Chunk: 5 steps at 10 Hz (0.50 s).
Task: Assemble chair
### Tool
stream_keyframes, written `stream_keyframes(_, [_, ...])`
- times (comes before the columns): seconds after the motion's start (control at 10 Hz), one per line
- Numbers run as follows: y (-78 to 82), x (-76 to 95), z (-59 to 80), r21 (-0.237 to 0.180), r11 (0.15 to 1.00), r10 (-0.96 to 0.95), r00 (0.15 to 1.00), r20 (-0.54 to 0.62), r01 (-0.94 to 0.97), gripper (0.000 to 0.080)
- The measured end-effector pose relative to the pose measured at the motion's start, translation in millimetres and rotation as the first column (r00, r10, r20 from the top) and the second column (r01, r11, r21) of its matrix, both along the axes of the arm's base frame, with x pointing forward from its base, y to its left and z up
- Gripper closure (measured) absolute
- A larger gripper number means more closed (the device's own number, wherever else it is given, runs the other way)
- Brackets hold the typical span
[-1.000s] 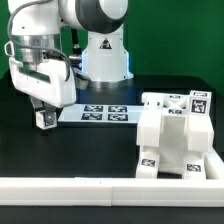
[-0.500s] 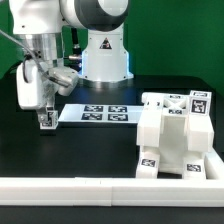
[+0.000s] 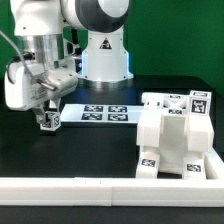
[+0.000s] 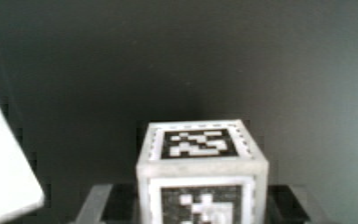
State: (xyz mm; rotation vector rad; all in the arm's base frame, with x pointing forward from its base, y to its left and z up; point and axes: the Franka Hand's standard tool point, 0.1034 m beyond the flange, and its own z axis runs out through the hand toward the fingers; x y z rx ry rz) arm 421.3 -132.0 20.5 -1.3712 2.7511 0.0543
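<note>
My gripper point(image 3: 46, 116) is shut on a small white block with black-and-white tags, held low over the black table at the exterior view's left. In the wrist view the block point(image 4: 201, 160) stands between the two dark fingers point(image 4: 112, 203), a tag on each visible face. The partly joined chair point(image 3: 172, 138), a white blocky body with several tags, sits at the exterior view's right, well apart from the gripper.
The marker board point(image 3: 98, 113) lies flat just to the right of the held block. A long low white rail point(image 3: 100, 186) runs along the front edge. The arm's base point(image 3: 104, 55) stands behind the board. A white edge point(image 4: 2, 150) shows beside the block.
The wrist has turned and swung over the last second. The held block has shifted slightly toward the marker board and stays low over the table. The grip is unchanged.
</note>
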Motion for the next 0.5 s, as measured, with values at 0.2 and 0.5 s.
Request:
stream_keyframes(0.2, [8.4,-4.0,-5.6,0.003,0.942,-0.335,0.942,-0.032,0.335,0.0515])
stream_keyframes(0.5, [12.1,-1.9,-7.3,-0.015,0.825,-0.565,0.825,-0.018,0.564,0.0515])
